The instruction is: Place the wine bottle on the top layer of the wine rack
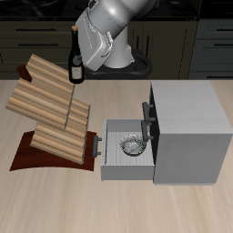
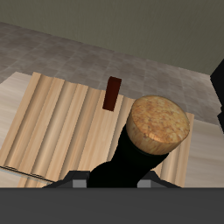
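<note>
**Bottle hanging over the rack, not down yet**

We had the gripper [image 1: 80,56] pinching the wine bottle [image 1: 76,61] upright, held up in the air just above the top layer [image 1: 45,73] of the wine rack [image 1: 53,114]. Our guess is we kept it high so it cleared those tilted slats before lowering. In the wrist view the cap [image 2: 158,123] sat over the planks. Beside the rack, the grey cabinet [image 1: 187,127] had its drawer [image 1: 114,166] pulled out with a small bowl [image 1: 133,145] inside.
</note>
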Available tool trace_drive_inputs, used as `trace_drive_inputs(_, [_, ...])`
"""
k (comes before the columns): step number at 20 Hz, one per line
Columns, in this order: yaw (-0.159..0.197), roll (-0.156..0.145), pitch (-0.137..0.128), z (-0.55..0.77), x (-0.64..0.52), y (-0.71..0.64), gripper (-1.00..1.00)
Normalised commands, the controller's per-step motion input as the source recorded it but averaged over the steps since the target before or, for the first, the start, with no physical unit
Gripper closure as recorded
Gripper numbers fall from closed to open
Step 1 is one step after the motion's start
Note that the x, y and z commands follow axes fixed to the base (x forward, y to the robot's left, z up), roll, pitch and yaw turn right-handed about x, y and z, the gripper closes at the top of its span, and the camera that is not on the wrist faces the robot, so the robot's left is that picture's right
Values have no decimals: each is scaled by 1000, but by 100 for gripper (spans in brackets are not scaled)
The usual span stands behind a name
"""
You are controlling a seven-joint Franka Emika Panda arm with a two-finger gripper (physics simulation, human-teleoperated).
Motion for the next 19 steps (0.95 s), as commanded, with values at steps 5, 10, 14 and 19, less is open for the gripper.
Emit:
trace_drive_inputs(5, [-143,-83,47,-223,15,-311,100])
trace_drive_inputs(10, [-180,-101,122,-392,112,-261,100])
trace_drive_inputs(14, [-171,-145,247,-549,181,-284,100])
trace_drive_inputs(19, [-69,-65,206,-367,73,3,100])
